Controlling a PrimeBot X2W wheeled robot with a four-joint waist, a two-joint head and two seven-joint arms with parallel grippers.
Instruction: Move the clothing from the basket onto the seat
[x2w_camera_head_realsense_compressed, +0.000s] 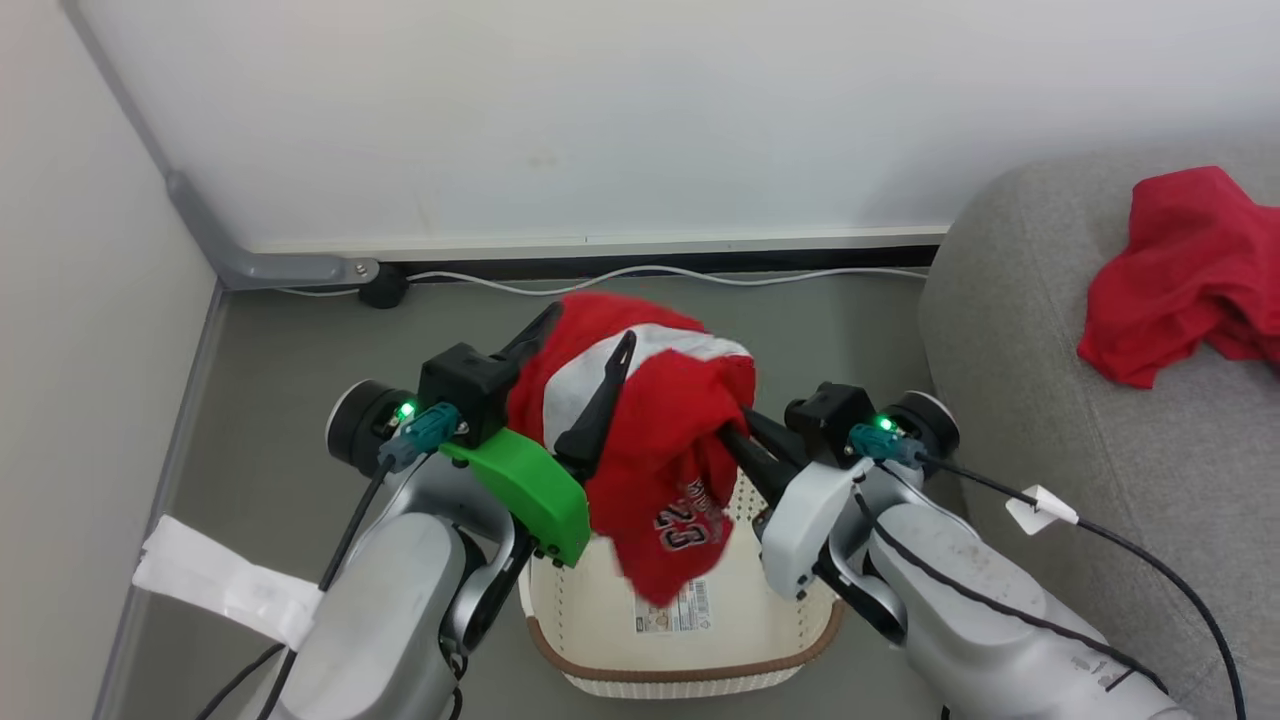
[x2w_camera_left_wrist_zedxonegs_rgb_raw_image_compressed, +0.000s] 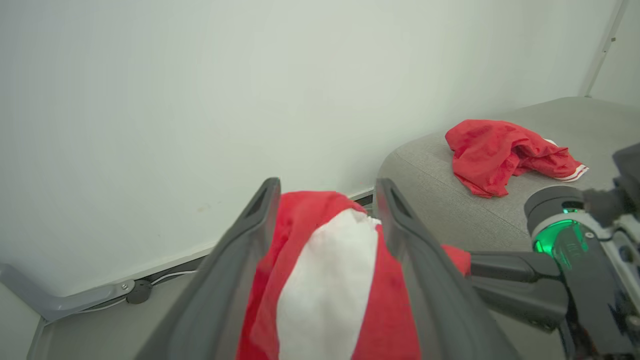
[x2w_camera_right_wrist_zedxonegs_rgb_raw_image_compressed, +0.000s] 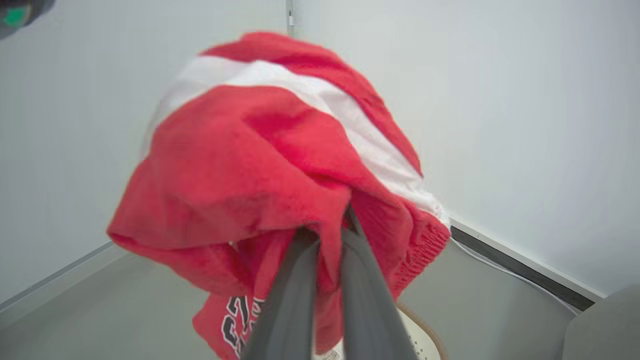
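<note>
The right gripper is pressed together on a fold of a red garment; in the right wrist view its two dark fingers pinch the cloth between their tips. The left gripper stands spread wide, and the same garment, with its broad white band, bulges up between the two fingers without being pinched.

So the bundle hangs between both grippers above the basket. Its lower edge, with dark numerals, dangles over the basket's cream perforated base, just above the sticker and inside the brown rim.

Outward, bare grey floor runs from the basket to the white wall, where a pale cable lies along the skirting. To the robot's right, a strip of floor separates the basket from the rounded edge of the grey seat. A second red garment lies crumpled on the seat – well back from that edge, with open upholstery around it.
</note>
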